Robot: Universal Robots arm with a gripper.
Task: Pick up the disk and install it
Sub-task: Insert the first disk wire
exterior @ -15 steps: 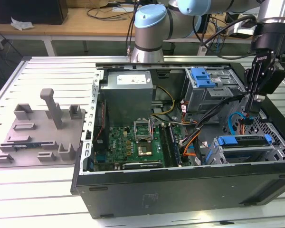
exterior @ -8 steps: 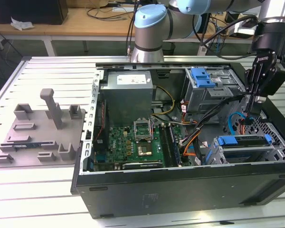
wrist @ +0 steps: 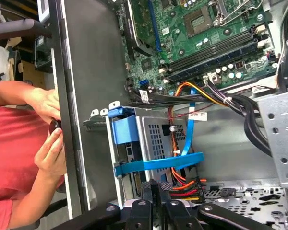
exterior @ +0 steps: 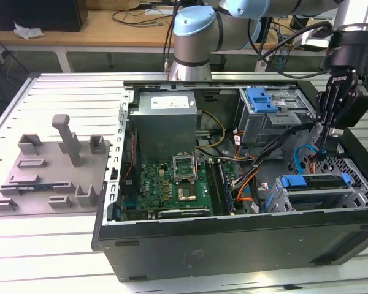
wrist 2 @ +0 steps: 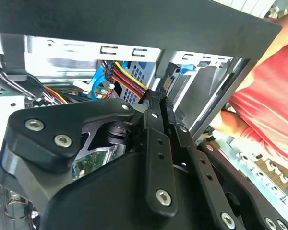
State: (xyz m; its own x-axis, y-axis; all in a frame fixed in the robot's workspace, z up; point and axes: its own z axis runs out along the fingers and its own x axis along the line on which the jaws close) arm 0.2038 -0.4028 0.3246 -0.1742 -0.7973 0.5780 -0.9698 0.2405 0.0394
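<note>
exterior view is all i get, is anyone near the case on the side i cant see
Observer: Yes. In the first wrist view a person's hands are just outside the case wall, holding something small and dark.
Operator: ok and the robot's hand, open or shut, cant tell from here
Observer: The robot's hand looks shut. In both wrist views its fingers lie close together, with the tips beside a bundle of red and yellow wires.
</note>
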